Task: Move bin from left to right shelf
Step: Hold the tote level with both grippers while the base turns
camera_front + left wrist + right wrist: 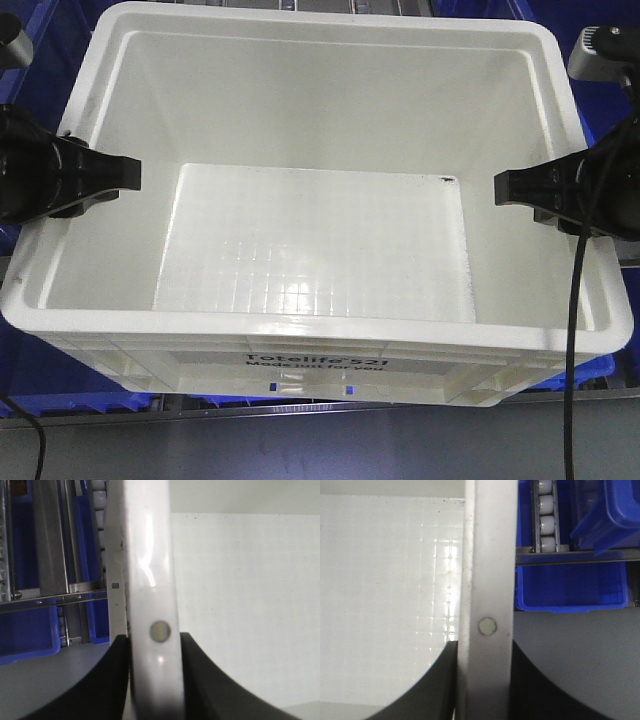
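Front view: steeply down from close above into the bin (320, 90), frame filled edge to edge. Left wrist view: pressed close over the left rim (150, 580), running up mid-frame, gridded floor (250, 605) at right. Right wrist view: mirrored, right rim (487, 555) centred, floor at left. Shared across all three: rim and floor.

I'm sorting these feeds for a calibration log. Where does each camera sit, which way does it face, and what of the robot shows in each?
Exterior front: above, facing down into the white bin; left pincer and right pincer clamp its side walls.
Left wrist: on the left arm, looking along the bin's left rim; both fingers straddle it, blue bins outside.
Right wrist: mirrored, on the right rim; fingers straddle it, rollers beyond.
Shared: both wrist views show the bin's pale floor.
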You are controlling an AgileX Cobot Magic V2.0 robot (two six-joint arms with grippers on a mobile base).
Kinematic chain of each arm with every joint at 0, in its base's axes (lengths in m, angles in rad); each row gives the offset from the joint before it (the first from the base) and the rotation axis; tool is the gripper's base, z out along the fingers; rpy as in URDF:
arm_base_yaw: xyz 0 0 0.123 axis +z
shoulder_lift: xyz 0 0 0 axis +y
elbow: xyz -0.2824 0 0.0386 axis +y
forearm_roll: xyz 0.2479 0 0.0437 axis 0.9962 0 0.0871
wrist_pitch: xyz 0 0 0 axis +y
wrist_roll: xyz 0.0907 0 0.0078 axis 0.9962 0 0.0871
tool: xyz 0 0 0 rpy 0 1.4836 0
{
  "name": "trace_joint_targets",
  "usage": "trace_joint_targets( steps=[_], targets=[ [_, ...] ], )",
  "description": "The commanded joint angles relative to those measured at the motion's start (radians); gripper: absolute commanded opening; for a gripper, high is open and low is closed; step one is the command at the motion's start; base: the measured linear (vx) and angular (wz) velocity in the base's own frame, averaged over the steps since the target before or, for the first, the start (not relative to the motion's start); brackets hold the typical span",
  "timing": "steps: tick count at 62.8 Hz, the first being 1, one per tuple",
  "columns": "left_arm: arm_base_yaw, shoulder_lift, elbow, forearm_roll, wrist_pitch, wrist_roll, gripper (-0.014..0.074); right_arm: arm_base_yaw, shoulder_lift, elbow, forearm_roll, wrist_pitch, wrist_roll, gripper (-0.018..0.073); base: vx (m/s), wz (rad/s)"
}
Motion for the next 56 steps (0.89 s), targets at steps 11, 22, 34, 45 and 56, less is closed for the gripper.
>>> trace_joint_targets(
  steps=[11,22,34,45,56],
  targets=[
    [-0.007,-0.044,-0.042,0.010,-0.124,0.042,0.0038,-0.009,-0.028,-0.034,-0.122,-0.065,0.002,-0.0004,-0.16,-0.17],
    [-0.007,-0.044,-0.042,0.010,-0.124,0.042,0.0038,-0.009,-0.028,-0.034,-0.122,-0.065,0.002,-0.0004,-0.14,-0.17],
    [-0.007,-0.044,-0.042,0.010,-0.124,0.042,0.0038,-0.009,-0.028,-0.034,-0.122,-0.065,0.002,-0.0004,-0.11,-0.17],
    [-0.007,-0.044,-0.042,0.010,-0.124,0.042,0.0038,-0.009,-0.028,-0.034,-0.122,-0.065,0.002,-0.0004,-0.07,-0.18],
    [-0.007,-0.044,-0.042,0.010,-0.124,0.042,0.0038,-0.009,-0.028,-0.034,-0.122,-0.065,0.002,-0.0004,-0.04,-0.20]
  ],
)
